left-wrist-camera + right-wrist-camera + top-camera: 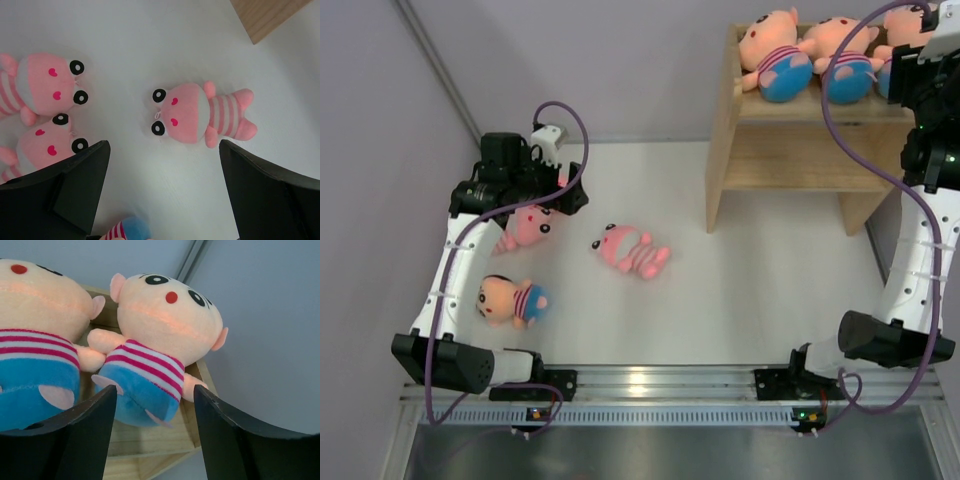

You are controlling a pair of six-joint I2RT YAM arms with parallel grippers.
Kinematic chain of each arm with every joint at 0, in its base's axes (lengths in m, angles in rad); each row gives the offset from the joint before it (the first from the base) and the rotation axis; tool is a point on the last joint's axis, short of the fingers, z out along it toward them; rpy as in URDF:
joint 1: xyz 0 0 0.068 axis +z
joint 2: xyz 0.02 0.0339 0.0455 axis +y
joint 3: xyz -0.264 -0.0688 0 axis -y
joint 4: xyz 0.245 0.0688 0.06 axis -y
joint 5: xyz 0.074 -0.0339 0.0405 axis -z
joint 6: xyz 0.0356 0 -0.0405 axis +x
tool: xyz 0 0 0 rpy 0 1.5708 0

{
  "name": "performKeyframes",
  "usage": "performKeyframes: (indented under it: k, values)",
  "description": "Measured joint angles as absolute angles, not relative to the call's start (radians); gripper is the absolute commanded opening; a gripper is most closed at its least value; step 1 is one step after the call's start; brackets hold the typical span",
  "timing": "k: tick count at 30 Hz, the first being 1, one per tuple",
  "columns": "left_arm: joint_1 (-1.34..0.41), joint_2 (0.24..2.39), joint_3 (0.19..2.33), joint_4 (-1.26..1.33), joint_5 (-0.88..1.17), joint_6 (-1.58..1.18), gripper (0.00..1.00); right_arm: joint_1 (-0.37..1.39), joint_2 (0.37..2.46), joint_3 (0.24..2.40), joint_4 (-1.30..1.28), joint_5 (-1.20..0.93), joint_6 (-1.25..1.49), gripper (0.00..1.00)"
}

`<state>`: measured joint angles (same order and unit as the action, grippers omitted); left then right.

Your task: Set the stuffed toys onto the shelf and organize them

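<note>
One risk, shelf end: the end peach toy [165,335] rests by the right corner of the shelf [150,440] top, arm against its neighbour [35,340]. My judgement is that it goes over the low rim if a finger drags the plush when the right pincer [155,390] withdraws.
Second risk, crowding: the pink pair [47,85] lies touching on the worktop [760,290]. A careless close there could catch both, or only an ear, and drop it on the way.
Right pincer: spread, one finger on either side of the end peach toy's blue bottom. I cannot tell whether the pads touch it.
Left pincer [162,147]: spread wide and holding nothing, it hovers over the worktop above the lone pink toy [200,112].
Toy positions: three peach ones lie side by side on the shelf top. On the worktop are the pink pair, the lone pink toy and one peach toy [510,300], all well apart from the shelf.
Toy look: soft and rounded, with big heads. The peach ones have red noses, pink-striped shirts and blue bottoms. The pink ones have heart cheeks, round black eyes and striped bodies.
Handling: squashy, so I expect a grip to sink in.
</note>
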<state>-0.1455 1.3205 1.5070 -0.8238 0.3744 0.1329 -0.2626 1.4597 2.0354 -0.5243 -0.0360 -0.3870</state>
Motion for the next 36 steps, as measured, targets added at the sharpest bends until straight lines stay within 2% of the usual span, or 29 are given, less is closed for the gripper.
performKeyframes:
  k: [5,7,17,33,35,36]
  values:
    - [-0.146,1.32,1.504,-0.823,0.377,0.133,0.96,-0.263,1.428,1.995,-0.503,-0.034,-0.361,0.84]
    - [-0.146,1.32,1.498,-0.823,0.377,0.133,0.96,-0.263,1.413,1.97,-0.495,-0.036,-0.345,0.85]
    - [-0.146,1.32,1.478,-0.823,0.385,0.134,0.95,-0.27,1.353,1.908,-0.385,0.038,-0.179,0.86]
    - [-0.146,1.32,1.471,-0.823,0.396,0.134,0.95,-0.272,1.53,1.971,-0.364,0.049,-0.074,0.85]
    - [-0.146,1.32,1.471,-0.823,0.396,0.134,0.95,-0.272,1.536,1.975,-0.365,0.043,-0.074,0.79]
    - [-0.146,1.32,1.471,-0.823,0.396,0.134,0.95,-0.272,1.538,1.979,-0.366,0.041,-0.075,0.72]
